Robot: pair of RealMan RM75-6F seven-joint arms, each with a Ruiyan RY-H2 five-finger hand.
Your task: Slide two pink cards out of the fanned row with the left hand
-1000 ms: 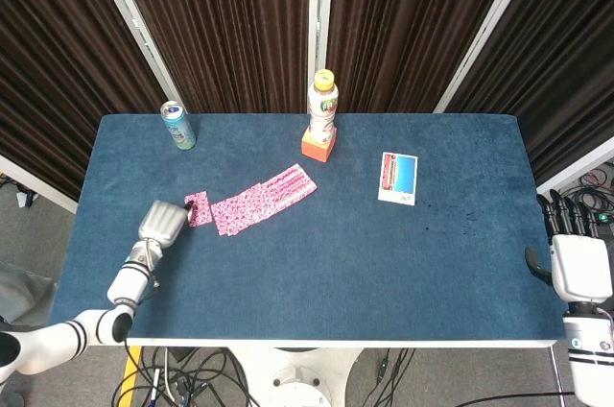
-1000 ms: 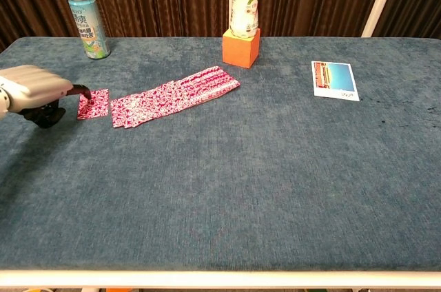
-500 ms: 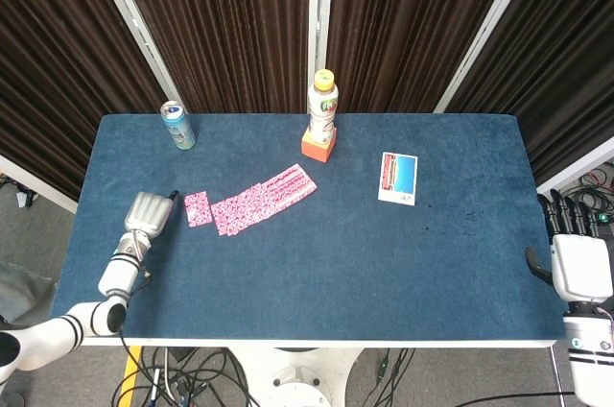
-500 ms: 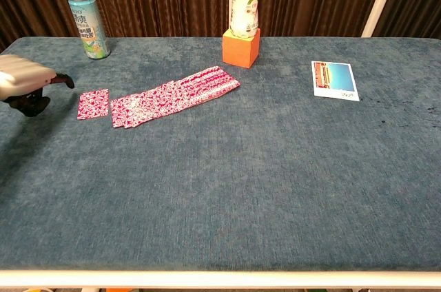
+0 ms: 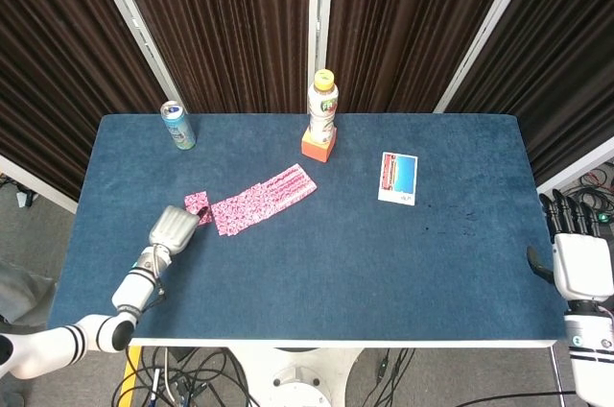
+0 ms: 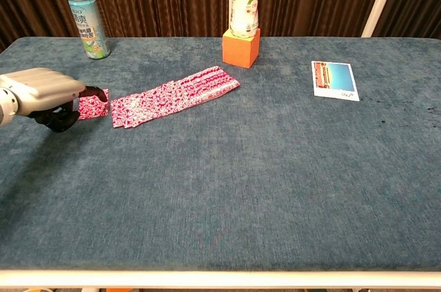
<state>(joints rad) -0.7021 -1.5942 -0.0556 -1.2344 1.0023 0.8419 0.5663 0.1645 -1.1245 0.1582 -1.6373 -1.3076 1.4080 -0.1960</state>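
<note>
One pink card (image 5: pixel 196 203) lies apart, just left of the fanned row of pink cards (image 5: pixel 265 199) on the blue table. My left hand (image 5: pixel 173 227) is low over that lone card, its fingertips (image 6: pixel 98 92) reaching the card's right edge close to the row's left end. In the chest view the hand (image 6: pixel 41 89) covers part of the single card (image 6: pixel 91 107), and the row (image 6: pixel 173 94) runs up to the right. Nothing is gripped. My right hand (image 5: pixel 576 263) hangs off the table's right edge, holding nothing, fingers apart.
A drink can (image 5: pixel 177 126) stands at the back left. A bottle (image 5: pixel 323 105) stands on an orange block (image 5: pixel 318 145) behind the row. A picture card (image 5: pixel 398 178) lies at the right. The table's front edge (image 6: pixel 220 275) is near.
The left hand drew back left off the lone card, then came forward and right again; its fingertips now sit at that card's right edge. The cards and right hand are unmoved.
</note>
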